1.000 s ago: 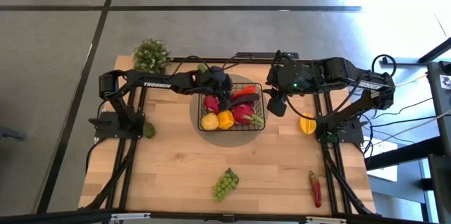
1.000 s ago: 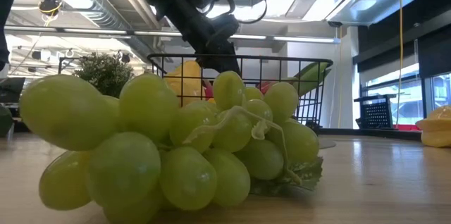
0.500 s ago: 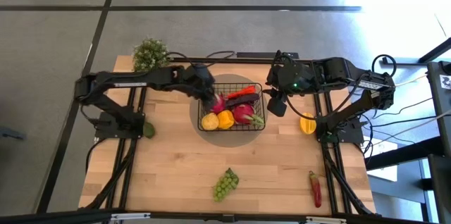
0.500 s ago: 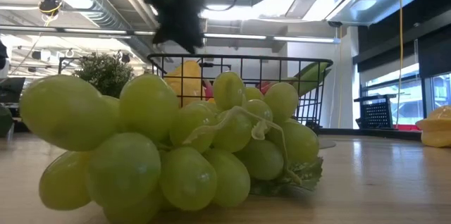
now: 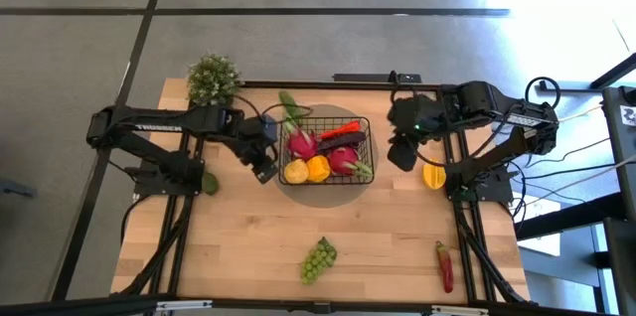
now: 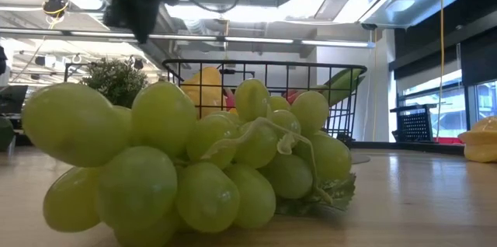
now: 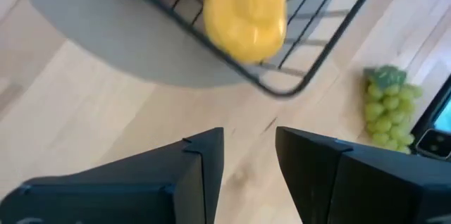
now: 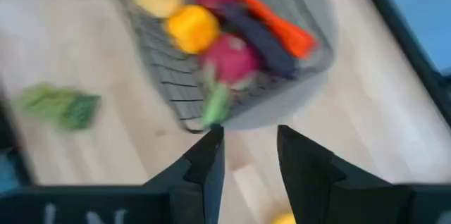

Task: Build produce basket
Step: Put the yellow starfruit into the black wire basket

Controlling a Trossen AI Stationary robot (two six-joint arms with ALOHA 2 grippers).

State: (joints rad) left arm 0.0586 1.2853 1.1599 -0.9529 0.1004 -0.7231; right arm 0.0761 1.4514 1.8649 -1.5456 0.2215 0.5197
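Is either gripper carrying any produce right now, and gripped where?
Nothing is held. The left gripper hangs open and empty over bare wood beside the black wire-mesh basket; the right gripper is also open and empty, on the basket's other side.

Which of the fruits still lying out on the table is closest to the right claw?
The yellow fruit, on the wood just beside the right gripper. The green grapes and red chili lie much farther off, by the near edge.
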